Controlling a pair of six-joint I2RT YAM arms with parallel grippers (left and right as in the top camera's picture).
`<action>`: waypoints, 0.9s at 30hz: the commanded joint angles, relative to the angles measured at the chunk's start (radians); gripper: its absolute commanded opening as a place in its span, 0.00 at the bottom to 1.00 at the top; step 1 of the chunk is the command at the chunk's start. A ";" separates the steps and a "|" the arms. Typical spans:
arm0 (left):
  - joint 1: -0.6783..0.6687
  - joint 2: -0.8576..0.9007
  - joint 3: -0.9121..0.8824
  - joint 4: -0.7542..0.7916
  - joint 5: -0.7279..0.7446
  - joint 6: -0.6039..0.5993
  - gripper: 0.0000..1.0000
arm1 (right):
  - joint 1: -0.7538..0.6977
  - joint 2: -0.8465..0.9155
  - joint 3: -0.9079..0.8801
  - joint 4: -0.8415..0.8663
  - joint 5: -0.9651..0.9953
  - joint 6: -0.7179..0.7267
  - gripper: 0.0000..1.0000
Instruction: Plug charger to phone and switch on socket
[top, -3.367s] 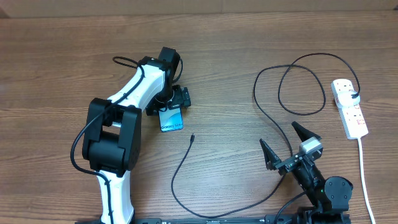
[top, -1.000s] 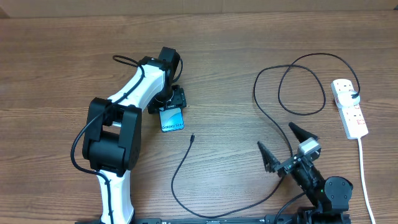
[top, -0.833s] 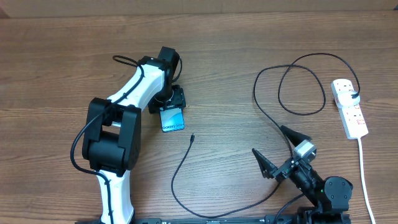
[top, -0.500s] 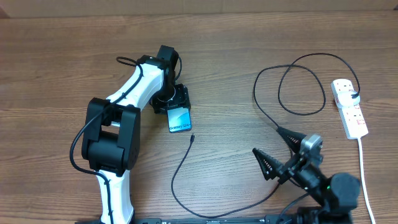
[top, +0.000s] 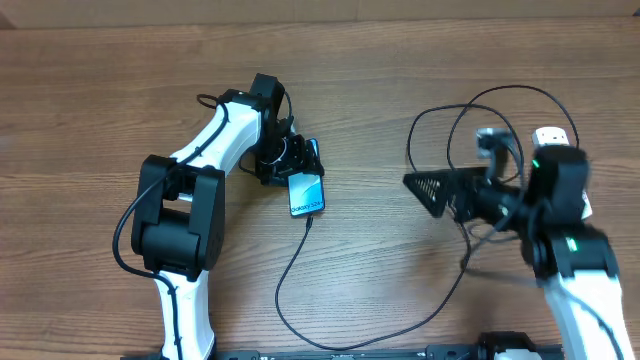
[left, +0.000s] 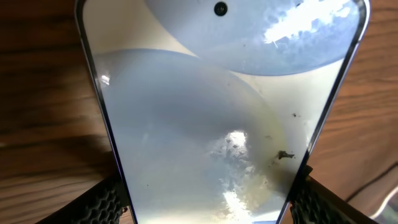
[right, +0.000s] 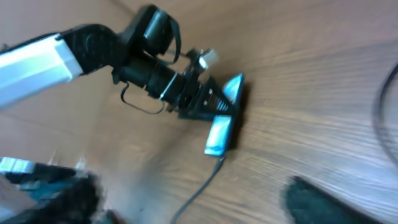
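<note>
The phone (top: 307, 193), light blue screen up, is held tilted just off the table, and my left gripper (top: 298, 172) is shut on its sides at the far end. In the left wrist view the phone (left: 205, 118) fills the frame, with a finger pad (left: 104, 205) against each edge. The charger (top: 288, 275), a thin black cable, has its connector tip (top: 310, 221) right at the phone's near end; whether it is inserted I cannot tell. My right gripper (top: 440, 192) hangs raised and blurred, open with nothing in it. Of the socket (top: 549, 135) only one end shows beside the right arm.
The charger's far part loops (top: 485, 135) across the table at the right, under the raised right arm. The left arm's white links (top: 215, 145) stretch over the table's left middle. In the right wrist view the left gripper (right: 208, 99) and phone (right: 219, 138) lie ahead.
The left gripper has moved the phone to the right, up to the cable tip. The right arm has lifted from the near edge and swung over the socket, its fingers closing slightly.
</note>
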 joint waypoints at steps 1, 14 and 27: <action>0.005 0.018 -0.004 0.002 0.063 0.027 0.68 | 0.014 0.136 0.018 0.012 -0.096 -0.002 0.63; 0.005 0.018 -0.004 -0.003 0.114 0.084 0.65 | 0.311 0.619 0.018 0.345 0.010 0.180 0.68; 0.000 0.018 -0.004 -0.049 0.194 0.135 0.66 | 0.483 0.764 0.018 0.611 0.200 0.364 0.65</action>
